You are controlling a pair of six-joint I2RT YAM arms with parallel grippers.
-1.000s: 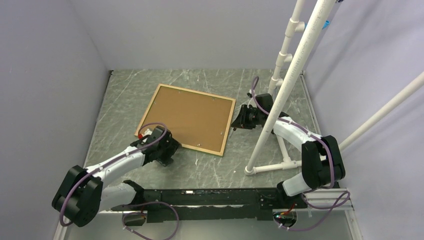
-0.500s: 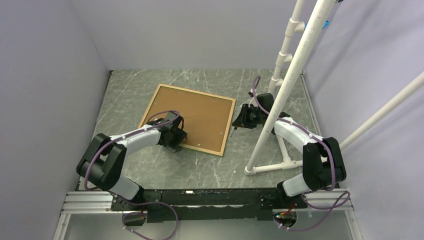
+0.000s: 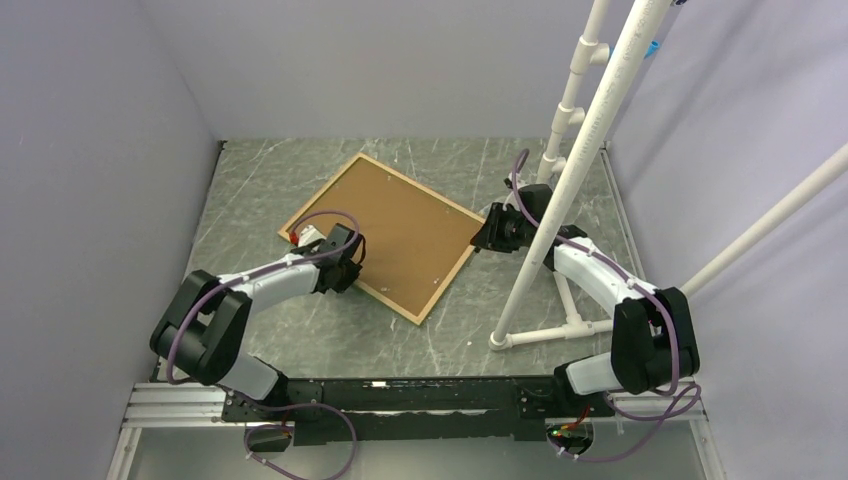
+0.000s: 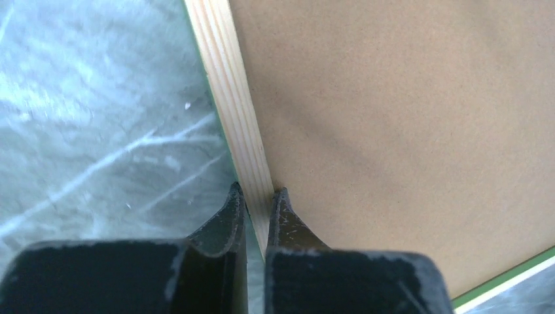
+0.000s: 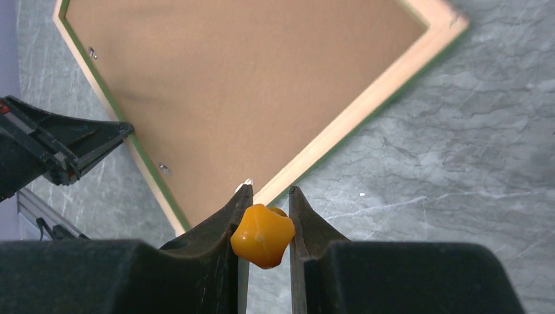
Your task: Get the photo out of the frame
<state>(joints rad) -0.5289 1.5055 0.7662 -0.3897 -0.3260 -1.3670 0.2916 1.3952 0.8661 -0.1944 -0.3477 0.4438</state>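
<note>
Left gripper (image 4: 258, 199) pinches the frame (image 4: 226, 85) tight by its wood rim; right gripper (image 5: 265, 193) holds an orange knob (image 5: 263, 235). The thin rim may slip if pulled fast.

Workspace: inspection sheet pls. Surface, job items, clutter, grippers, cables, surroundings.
Surface: grey marbled table.
Job's things: frame lies back up, at an angle to the table edges; brown backing board seated in it; photo not in view.
Clutter: nothing seen.
Grippers: left gripper shut on the frame's light wood rim; right gripper shut on an orange knob, close to the frame's right corner.
Cables: purple cables run along both arms, looped near the wrists.
Surroundings: white PVC pipe stand on the right; plain pale walls.
</note>
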